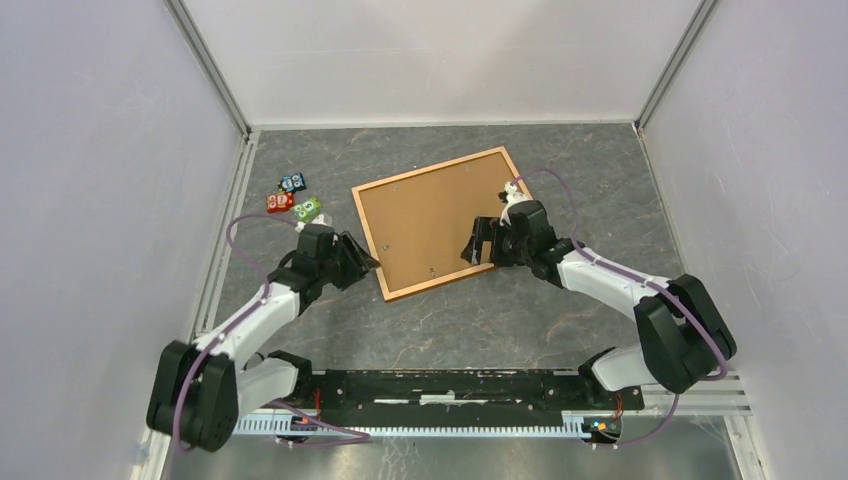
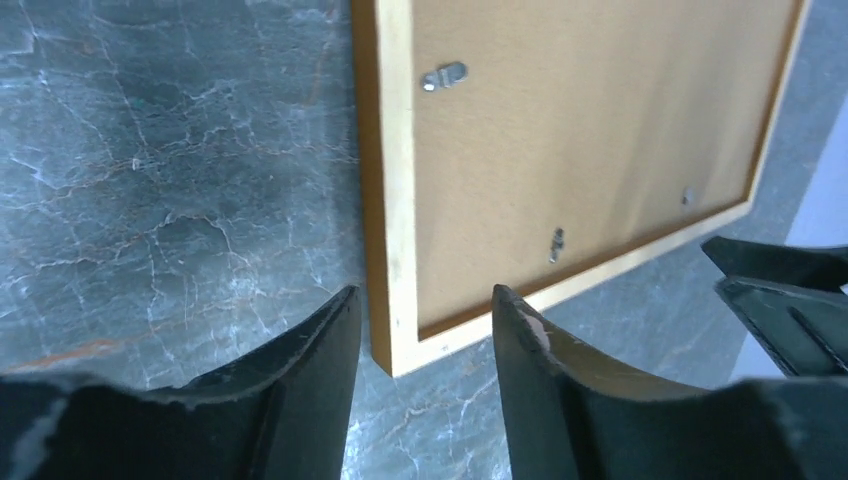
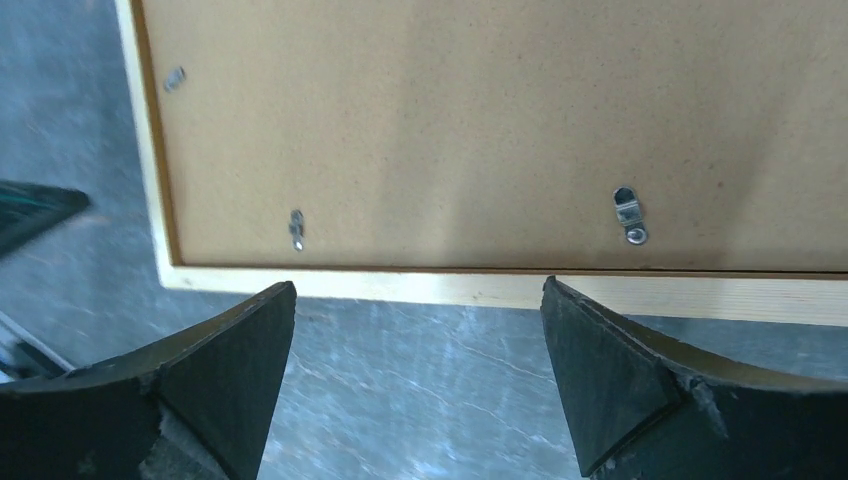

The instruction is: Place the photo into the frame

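Note:
The frame (image 1: 432, 220) lies back-up on the grey marbled table, its brown fibreboard back showing inside a thin light-wood rim. The photo is not in view. My left gripper (image 1: 367, 262) is open and empty; in the left wrist view its fingertips straddle the frame's near left corner, the gripper (image 2: 424, 292) just above the frame (image 2: 560, 130). My right gripper (image 1: 480, 243) is open and empty over the frame's near right part. In the right wrist view the gripper (image 3: 418, 283) hovers at the near rim of the frame (image 3: 450, 120).
Small metal clips sit on the fibreboard back (image 2: 444, 75) (image 3: 628, 215). Three small coloured blocks (image 1: 294, 197) lie left of the frame. White enclosure walls stand at the left, back and right. A black rail (image 1: 450, 385) runs along the near edge.

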Motion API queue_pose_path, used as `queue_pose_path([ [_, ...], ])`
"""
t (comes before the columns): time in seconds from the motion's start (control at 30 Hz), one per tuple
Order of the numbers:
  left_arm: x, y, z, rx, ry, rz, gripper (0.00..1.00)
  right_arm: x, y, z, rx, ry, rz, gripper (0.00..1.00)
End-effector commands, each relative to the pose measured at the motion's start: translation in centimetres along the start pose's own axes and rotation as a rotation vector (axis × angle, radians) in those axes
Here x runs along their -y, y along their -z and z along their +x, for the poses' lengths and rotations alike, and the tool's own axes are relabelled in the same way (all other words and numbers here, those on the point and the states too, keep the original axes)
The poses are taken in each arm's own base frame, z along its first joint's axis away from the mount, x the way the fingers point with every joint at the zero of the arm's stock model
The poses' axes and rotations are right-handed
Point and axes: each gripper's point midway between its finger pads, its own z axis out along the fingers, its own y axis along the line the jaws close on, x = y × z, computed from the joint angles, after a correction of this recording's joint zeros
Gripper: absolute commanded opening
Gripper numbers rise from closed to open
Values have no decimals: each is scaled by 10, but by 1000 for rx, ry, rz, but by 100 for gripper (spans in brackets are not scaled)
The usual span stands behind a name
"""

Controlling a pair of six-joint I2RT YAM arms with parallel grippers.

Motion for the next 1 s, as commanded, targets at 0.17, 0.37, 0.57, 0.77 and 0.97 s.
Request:
queue_pose_path([
  [0.17,61,36,-54,158,-75,138,96,31,31,-12,-31,342,63,98],
  [0.37,118,8,-124,273,-166,177,100,37,31,-11,42,199,-19,98],
  [0.57,163,-59,-192,325,-310,198,100,59,25,-4,77,30,-53,98],
  [0.77,185,-135,-226,279,-415,254,100,76,21,6,63,-16,-48,98],
  [0.97,172,-193,-246,217,-378,157,100,77,14,11,64,-54,-72,98],
])
